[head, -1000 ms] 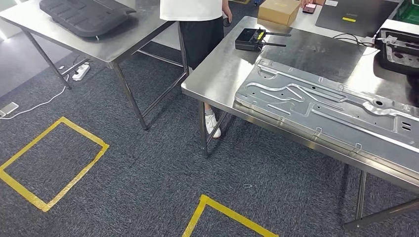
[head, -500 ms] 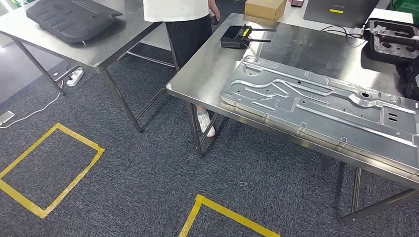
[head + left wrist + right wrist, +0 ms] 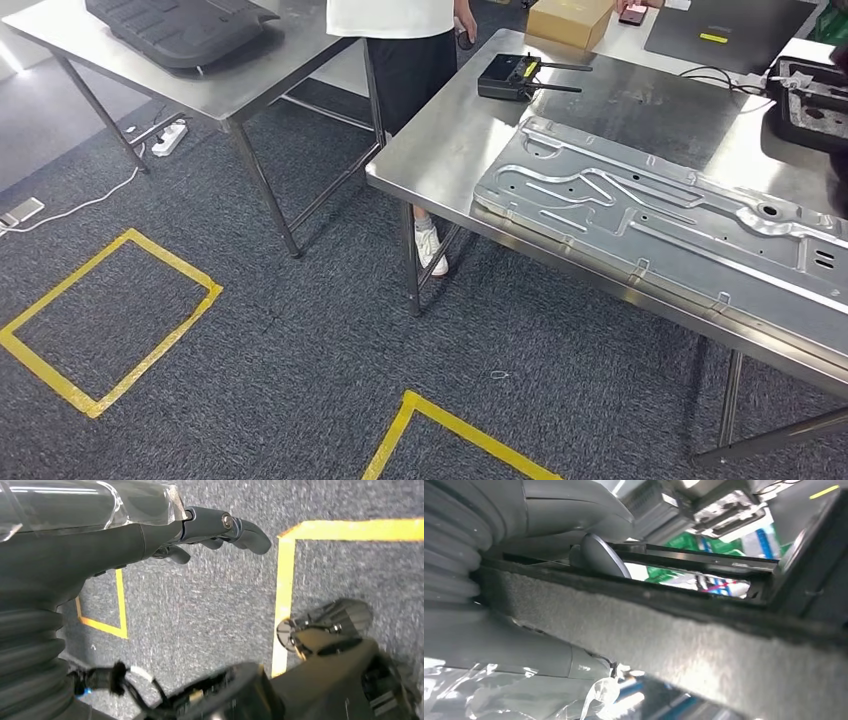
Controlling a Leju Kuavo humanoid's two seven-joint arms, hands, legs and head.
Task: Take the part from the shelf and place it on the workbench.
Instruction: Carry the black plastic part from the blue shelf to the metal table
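- The part, a dark felt-edged panel, is gripped by the right hand; it fills the lower right of the right wrist view.
- The left hand is held empty over the carpet, fingers loosely curled.
- A metal panel lies on the surface at right.

I saw the part, a dark panel with a grey felt-like edge, gripped in my right hand.
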